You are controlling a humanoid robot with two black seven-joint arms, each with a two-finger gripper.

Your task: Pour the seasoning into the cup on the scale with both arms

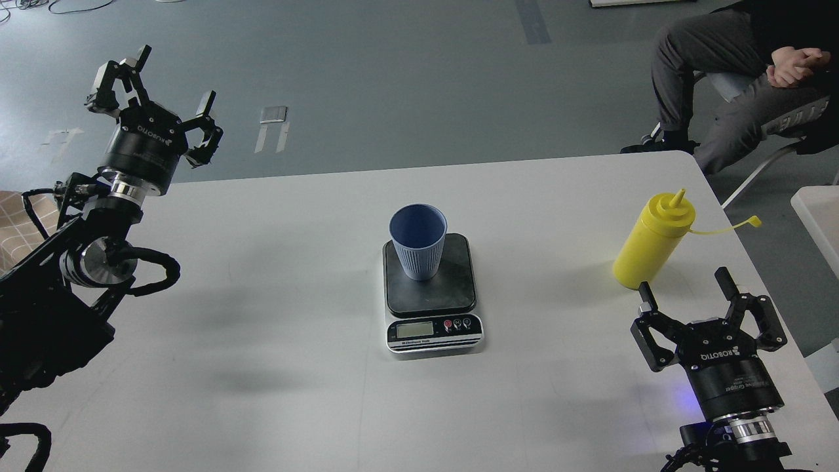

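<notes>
The light blue ribbed cup stands upright on the dark platform of the small digital scale at the table's middle. The yellow squeeze bottle stands upright near the right edge, its cap hanging off on a thin tether to the right. My right gripper is open and empty, just in front of the bottle and apart from it. My left gripper is open and empty, raised at the far left, above the table's back left corner.
The white table ends close behind the bottle on the right. A seated person is beyond the table's far right corner. A second white surface shows at the right edge.
</notes>
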